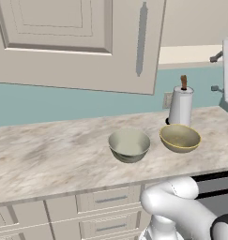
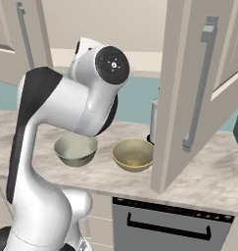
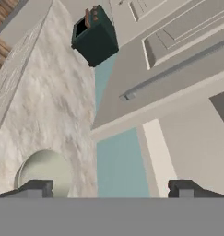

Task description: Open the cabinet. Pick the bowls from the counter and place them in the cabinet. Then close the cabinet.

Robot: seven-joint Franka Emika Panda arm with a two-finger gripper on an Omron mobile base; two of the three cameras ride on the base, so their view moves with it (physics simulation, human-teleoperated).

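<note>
Two-finger gripper (image 3: 110, 188): jaws spread wide, nothing between them. Long beige-grey marbled stone counter (image 1: 49, 154): carries both bowls side by side, apart. Greyish-white round bowl (image 1: 129, 145), left; tan-yellow round bowl, right. Behind it, upright white paper-towel roll on wooden spindle (image 1: 181, 104). Above, beige raised-panel cabinet (image 1: 82, 42) with grey bar handles, door swung open.

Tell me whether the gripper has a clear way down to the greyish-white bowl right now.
Probably yes. The gripper is open, and the greyish-white bowl sits uncovered on the counter, apart from the tan-yellow bowl. The open cabinet door hangs off to the side, not over it.
</note>
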